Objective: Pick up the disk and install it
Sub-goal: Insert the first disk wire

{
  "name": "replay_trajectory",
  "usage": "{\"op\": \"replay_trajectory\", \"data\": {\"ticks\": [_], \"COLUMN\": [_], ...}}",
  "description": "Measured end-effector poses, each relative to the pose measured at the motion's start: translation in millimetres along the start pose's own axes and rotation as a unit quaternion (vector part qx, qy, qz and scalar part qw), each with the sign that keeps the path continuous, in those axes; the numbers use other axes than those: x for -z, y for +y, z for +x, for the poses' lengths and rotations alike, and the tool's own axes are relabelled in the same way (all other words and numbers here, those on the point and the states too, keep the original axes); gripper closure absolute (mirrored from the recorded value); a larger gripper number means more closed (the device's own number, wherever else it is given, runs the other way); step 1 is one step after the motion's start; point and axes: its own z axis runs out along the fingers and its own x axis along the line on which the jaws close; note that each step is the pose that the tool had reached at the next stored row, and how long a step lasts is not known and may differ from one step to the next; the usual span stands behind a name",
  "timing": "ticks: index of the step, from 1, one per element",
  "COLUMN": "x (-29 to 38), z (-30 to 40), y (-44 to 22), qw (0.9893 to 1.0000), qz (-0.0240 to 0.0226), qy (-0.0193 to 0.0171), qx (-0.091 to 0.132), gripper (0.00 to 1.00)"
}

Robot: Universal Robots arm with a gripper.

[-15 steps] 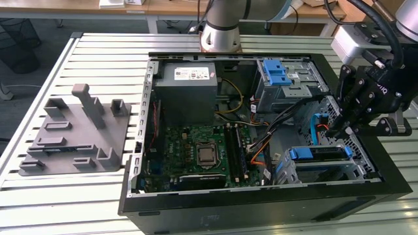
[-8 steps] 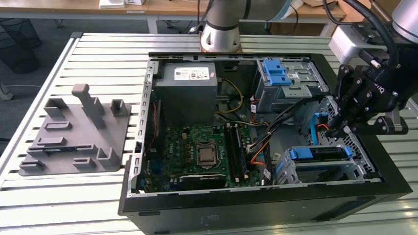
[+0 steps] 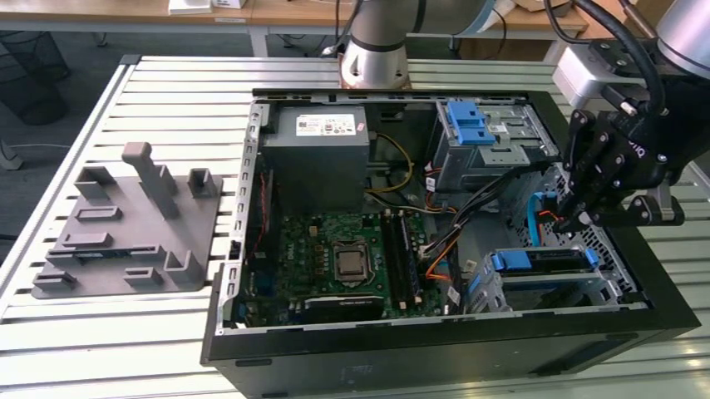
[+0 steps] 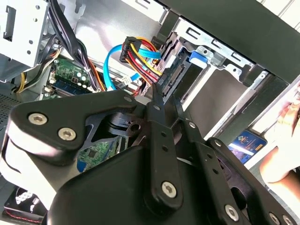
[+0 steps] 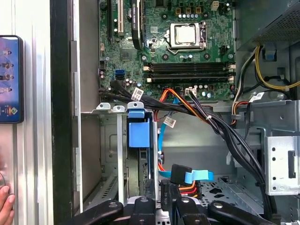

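The gripper (image 4: 161,93) is slightly open (holding nothing) just beside the disk (image 3: 539,263) in its bay (image 5: 110,145); I'd push slowly, clear of the cables (image 5: 206,117).

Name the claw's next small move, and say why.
Probably raise the claw straight up a little. The disk seems to sit in its bay already, the claw holds nothing I can see, and loose cables hang right beside it, so a straight lift should avoid snagging them.

A fixture (image 3: 122,233) lies beside the computer case (image 3: 444,353) on the table (image 3: 166,91).
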Motion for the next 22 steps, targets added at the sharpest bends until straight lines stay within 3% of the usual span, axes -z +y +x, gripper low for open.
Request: {"op": "replay_trajectory", "data": {"ticks": [22], "x": [-4.1], "z": [-2.1], "y": [-0.8], "qw": [1.0000], "qz": [0.0000], "qy": [0.0001], "qx": [0.000], "gripper": [0.75]}}
